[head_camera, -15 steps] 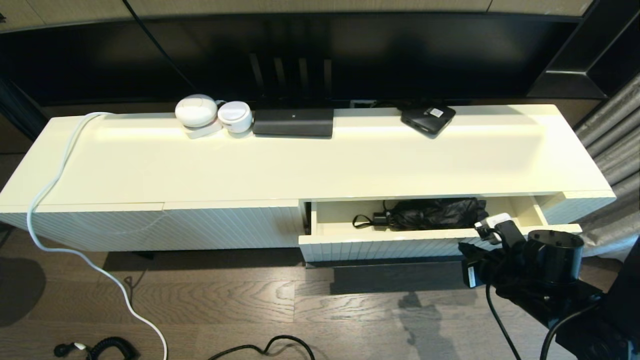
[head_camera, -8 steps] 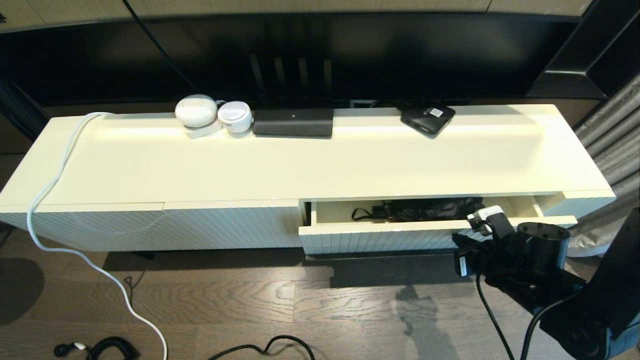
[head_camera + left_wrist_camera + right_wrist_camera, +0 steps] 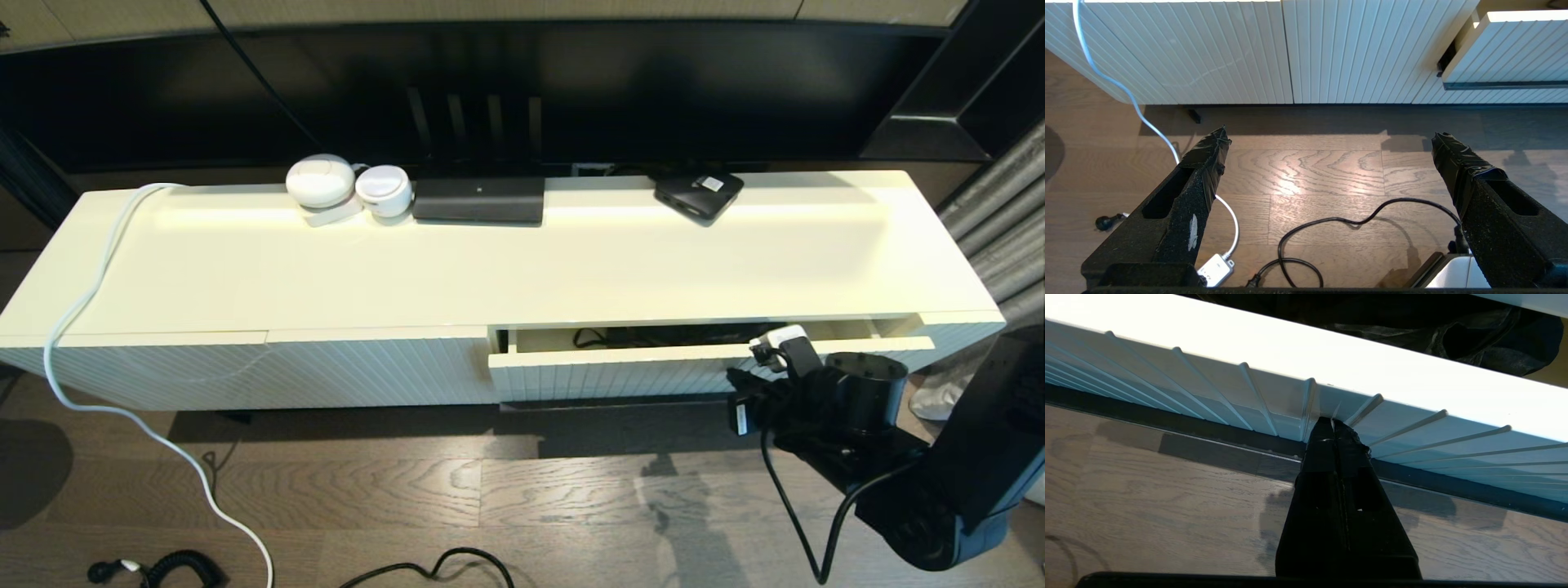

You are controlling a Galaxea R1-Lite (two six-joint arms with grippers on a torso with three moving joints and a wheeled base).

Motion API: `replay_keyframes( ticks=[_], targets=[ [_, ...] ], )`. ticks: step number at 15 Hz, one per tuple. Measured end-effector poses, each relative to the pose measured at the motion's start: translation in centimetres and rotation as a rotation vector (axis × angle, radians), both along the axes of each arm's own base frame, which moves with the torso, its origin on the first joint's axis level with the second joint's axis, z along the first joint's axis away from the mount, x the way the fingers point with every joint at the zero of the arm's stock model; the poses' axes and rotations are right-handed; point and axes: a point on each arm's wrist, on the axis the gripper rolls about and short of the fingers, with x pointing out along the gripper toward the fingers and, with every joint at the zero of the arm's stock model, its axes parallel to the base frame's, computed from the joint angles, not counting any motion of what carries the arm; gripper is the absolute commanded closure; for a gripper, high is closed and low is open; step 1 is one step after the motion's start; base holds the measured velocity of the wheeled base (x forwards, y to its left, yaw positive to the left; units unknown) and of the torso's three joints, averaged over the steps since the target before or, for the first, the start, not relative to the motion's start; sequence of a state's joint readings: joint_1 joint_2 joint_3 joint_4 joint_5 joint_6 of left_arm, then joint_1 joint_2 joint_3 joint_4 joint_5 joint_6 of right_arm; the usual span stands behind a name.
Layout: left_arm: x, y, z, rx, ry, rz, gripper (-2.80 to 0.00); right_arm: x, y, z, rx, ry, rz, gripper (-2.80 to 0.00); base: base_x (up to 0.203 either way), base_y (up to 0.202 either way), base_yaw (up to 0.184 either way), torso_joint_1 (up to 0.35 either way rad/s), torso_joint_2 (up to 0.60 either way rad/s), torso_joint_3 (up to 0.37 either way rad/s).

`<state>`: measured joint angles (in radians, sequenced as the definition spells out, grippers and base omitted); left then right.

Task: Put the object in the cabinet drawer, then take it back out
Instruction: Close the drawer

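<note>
The cabinet drawer [image 3: 620,377], ribbed and white, stands out from the cabinet by only a narrow gap. A black bar handle [image 3: 1208,426] runs along its lower edge. Inside lies a black folded object [image 3: 678,333], seen only as a sliver in the head view and more fully in the right wrist view [image 3: 1474,330]. My right gripper [image 3: 1334,421] is shut, with nothing between its fingers, and its tips press against the drawer's ribbed front right of centre [image 3: 739,382]. My left gripper [image 3: 1329,136] hangs open over the floor, left of the drawer [image 3: 1506,49].
On the cabinet top [image 3: 522,269] at the back sit two white round devices [image 3: 347,189], a black flat box [image 3: 478,200] and a small black box [image 3: 699,193]. A white cable [image 3: 90,327] hangs down the left end. Black cords [image 3: 1331,228] lie on the wooden floor.
The drawer has slid inward from roughly half open to a narrow gap. My right gripper has moved forward with it, staying against the front. The black object is now mostly hidden.
</note>
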<state>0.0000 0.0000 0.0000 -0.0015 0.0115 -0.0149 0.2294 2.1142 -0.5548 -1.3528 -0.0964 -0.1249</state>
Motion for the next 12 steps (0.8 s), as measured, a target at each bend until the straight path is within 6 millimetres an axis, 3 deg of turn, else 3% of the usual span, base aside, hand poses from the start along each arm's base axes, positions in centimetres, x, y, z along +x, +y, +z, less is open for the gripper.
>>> replay_keyframes(
  ticks=[12],
  targets=[
    [0.0, 0.0, 0.0, 0.0, 0.0, 0.001, -2.8, 2.5, 0.9, 0.3, 0.01, -0.064, -0.013, 0.0, 0.0, 0.0, 0.0, 0.0, 0.0, 0.0]
  ],
)
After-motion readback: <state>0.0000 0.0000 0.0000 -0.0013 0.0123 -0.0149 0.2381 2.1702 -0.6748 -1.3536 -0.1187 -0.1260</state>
